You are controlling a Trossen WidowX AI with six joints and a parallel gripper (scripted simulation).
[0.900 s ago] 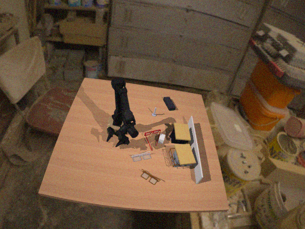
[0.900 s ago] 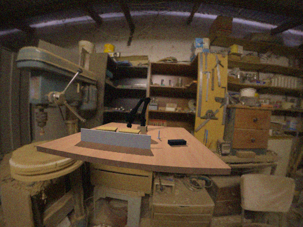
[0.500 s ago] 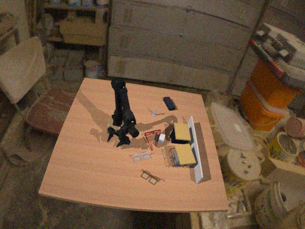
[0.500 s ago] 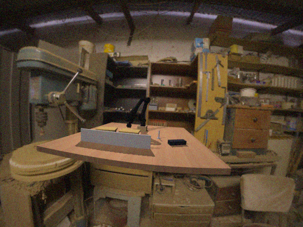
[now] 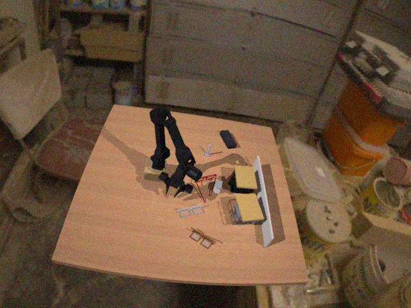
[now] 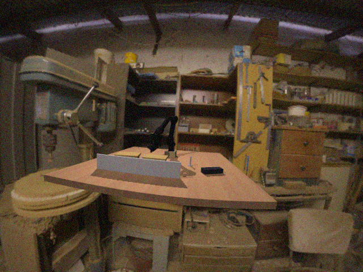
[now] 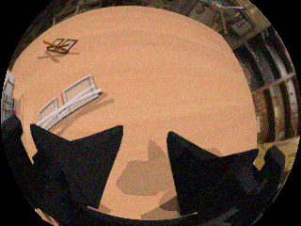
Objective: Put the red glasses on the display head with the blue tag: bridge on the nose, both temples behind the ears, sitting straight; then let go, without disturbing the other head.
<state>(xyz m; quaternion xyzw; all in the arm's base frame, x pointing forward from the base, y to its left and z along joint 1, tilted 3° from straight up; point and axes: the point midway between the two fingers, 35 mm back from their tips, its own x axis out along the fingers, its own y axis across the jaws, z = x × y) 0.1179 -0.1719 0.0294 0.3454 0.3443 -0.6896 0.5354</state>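
Observation:
The red glasses [image 5: 206, 178] stand out on the table in the top view, between my arm and the heads, with both temples spread towards the front. My gripper [image 5: 170, 195] [image 7: 145, 133] is partly open, left of the red glasses. Nothing shows between its fingertips in the wrist view. Two block-like heads with yellow tops stand at the right: the farther head [image 5: 245, 178] is black at its front, and the nearer head [image 5: 249, 208] has a thin brownish frame around a blue-grey front. A pale plate [image 5: 218, 186] is beside the red glasses. I cannot tell which head bears the blue tag.
White glasses [image 5: 191, 207] [image 7: 71, 105] and brown glasses [image 5: 203, 235] [image 7: 61, 46] lie in front. A white panel [image 5: 268, 228] [image 6: 137, 166] stands to the right of the heads. A dark box [image 5: 228, 139] [image 6: 211, 170] and a small upright stand [image 5: 208, 153] [image 6: 190, 162] are farther back.

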